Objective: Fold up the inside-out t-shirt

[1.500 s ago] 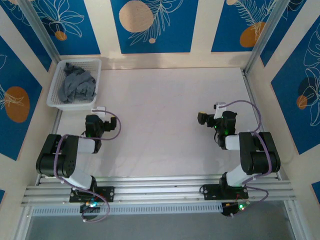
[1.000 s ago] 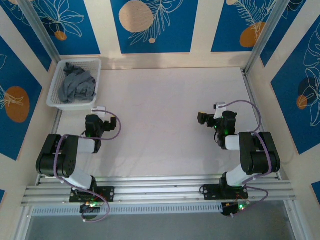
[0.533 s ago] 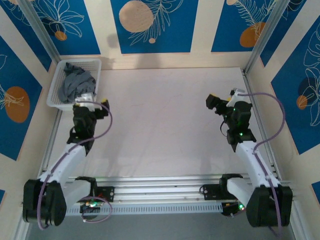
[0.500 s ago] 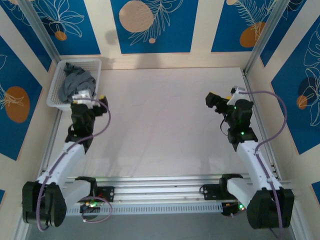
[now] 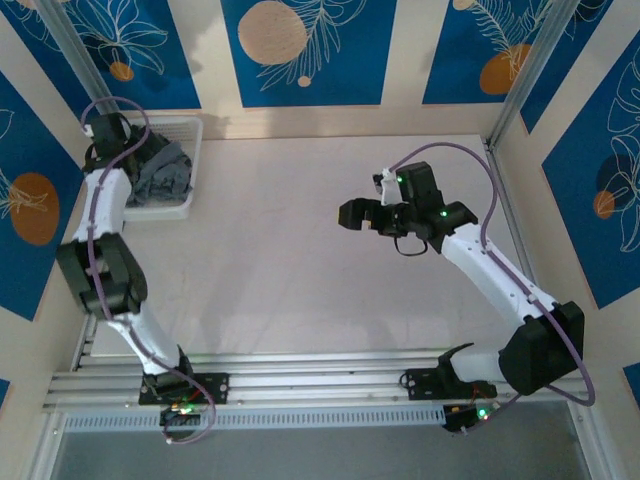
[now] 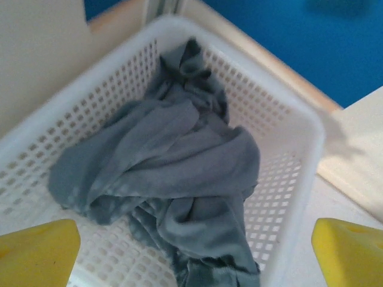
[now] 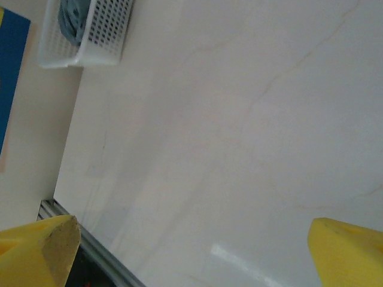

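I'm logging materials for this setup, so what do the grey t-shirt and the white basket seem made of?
The t-shirt: soft matte knit, probably cotton, going by its limp crumpled folds. The basket: stiff white plastic, faintly glossy, moulded with a grid of square holes.

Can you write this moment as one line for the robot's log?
shirt: crumpled in basket, not grasped | left gripper: open above shirt | right gripper: open over table | folding: not started
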Robot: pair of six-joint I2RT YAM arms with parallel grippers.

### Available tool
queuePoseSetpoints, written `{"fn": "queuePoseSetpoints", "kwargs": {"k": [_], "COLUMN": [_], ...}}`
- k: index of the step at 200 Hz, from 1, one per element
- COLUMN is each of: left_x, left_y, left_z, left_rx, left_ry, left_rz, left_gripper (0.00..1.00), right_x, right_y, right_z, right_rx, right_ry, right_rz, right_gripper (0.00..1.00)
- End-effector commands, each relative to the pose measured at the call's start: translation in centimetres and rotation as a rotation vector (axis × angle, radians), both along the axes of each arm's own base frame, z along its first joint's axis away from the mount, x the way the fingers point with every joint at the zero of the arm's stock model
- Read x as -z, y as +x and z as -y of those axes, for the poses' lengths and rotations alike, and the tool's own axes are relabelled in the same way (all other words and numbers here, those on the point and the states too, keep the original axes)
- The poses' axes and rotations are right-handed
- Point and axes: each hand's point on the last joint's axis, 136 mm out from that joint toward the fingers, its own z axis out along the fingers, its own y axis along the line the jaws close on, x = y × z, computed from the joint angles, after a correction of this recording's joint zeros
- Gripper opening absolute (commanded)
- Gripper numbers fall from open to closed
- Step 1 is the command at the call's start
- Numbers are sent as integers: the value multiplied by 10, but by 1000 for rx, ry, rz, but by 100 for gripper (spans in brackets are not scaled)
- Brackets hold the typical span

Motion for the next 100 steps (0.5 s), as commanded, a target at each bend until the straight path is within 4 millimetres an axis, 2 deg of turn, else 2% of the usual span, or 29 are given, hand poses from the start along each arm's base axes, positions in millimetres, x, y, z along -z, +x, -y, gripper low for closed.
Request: {"fn": "queuePoseSetpoints", "kwargs": {"k": [1, 16, 38, 51, 58, 62, 66, 70, 80, 83, 100], "left_x": [37, 63, 96, 101, 97, 93, 88, 80, 52, 41, -40], "left_y": [23, 35, 36, 37, 39, 40, 41, 44, 48, 49, 45], "left_z": [16, 22, 26, 31, 35, 37, 41, 45, 56, 60, 79], "left_rx": [131, 156, 149, 167, 190, 206, 225, 250, 319, 340, 441], "left_ry": [-118, -180, -240, -265, -278, -287, -295, -304, -326, -330, -328], "left_rz": [-121, -188, -242, -232, -214, -199, -182, -160, -87, -63, 96], "left_gripper": [99, 99, 99, 98, 96, 91, 81, 65, 11, 0, 0], "right_x": [-3, -2, -5, -9, -11, -12, -14, -15, -21, -23, -33], "right_y": [-15, -16, -20, -20, -21, -21, -20, -20, -20, -20, -20], "right_z": [0, 2, 3, 4, 6, 7, 8, 9, 11, 11, 14], "right_rx": [-25, -14, -11, -2, 8, 14, 20, 24, 35, 37, 52], "right_ry": [3, -4, -1, 1, 1, 0, -1, -1, 0, 1, 9], "right_rz": [-17, -18, -15, -4, 4, 8, 15, 22, 44, 51, 90], "right_gripper": [98, 98, 98, 98, 98, 98, 98, 98, 98, 98, 98]}}
